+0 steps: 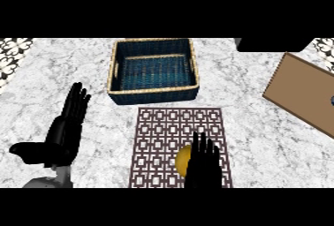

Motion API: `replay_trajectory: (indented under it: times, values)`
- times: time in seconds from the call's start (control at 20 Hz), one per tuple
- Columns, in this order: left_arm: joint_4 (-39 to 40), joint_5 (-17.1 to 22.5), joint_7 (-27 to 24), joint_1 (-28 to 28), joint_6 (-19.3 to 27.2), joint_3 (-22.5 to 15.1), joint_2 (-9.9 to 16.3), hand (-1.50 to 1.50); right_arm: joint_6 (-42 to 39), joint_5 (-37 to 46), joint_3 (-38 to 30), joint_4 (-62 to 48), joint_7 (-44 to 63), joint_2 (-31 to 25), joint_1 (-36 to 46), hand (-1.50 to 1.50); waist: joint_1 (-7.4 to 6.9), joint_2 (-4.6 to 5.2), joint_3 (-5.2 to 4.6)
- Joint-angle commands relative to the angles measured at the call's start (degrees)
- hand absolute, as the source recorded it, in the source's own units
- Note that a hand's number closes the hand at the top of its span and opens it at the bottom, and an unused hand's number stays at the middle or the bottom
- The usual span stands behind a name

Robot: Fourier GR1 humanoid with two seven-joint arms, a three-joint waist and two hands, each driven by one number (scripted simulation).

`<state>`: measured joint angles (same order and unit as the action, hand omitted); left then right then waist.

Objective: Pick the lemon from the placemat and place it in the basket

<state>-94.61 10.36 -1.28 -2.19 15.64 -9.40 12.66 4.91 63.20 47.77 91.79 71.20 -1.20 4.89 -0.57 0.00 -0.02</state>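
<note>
A yellow lemon (183,159) lies on the brown patterned placemat (176,128) near its lower right part. My right hand (204,163) stands over the lemon's right side with straight fingers pointing up the view, and it hides much of the fruit. The dark blue woven basket (117,73) with a tan rim sits just beyond the placemat's far edge and has nothing in it. My left hand (65,128) rests open at the left of the counter, fingers up, apart from the placemat.
A brown wooden board (306,95) lies tilted at the right edge of the marble counter. A black block (274,44) sits at the back right. Patterned tiles (14,55) show at the far corners.
</note>
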Motion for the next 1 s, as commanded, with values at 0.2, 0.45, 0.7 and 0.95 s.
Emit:
replay_trajectory:
  times: [0.2,0.45,0.7,0.95]
  values:
    - [-1.6,-1.0,0.9,1.1,0.0,-0.2,-0.3,0.0,0.7,-4.0,3.7,-6.6,12.2,1.1,4.4,1.5,-0.37,-0.01,0.02]
    - [-1.1,-1.6,0.1,1.6,-0.3,0.2,-0.4,0.0,2.9,-6.4,4.9,-9.3,11.4,1.1,7.2,1.5,-0.28,0.04,0.02]
    - [0.6,-0.4,-2.0,1.6,-2.3,0.3,-1.4,0.0,-1.6,-11.8,7.7,-11.4,12.9,1.1,17.0,1.5,-1.09,0.19,-0.02]
    - [-1.0,-2.1,1.0,-2.5,-2.3,-4.2,-2.8,0.0,-4.0,-16.9,11.2,-16.6,-6.6,1.1,26.3,1.5,-8.25,1.87,0.05]
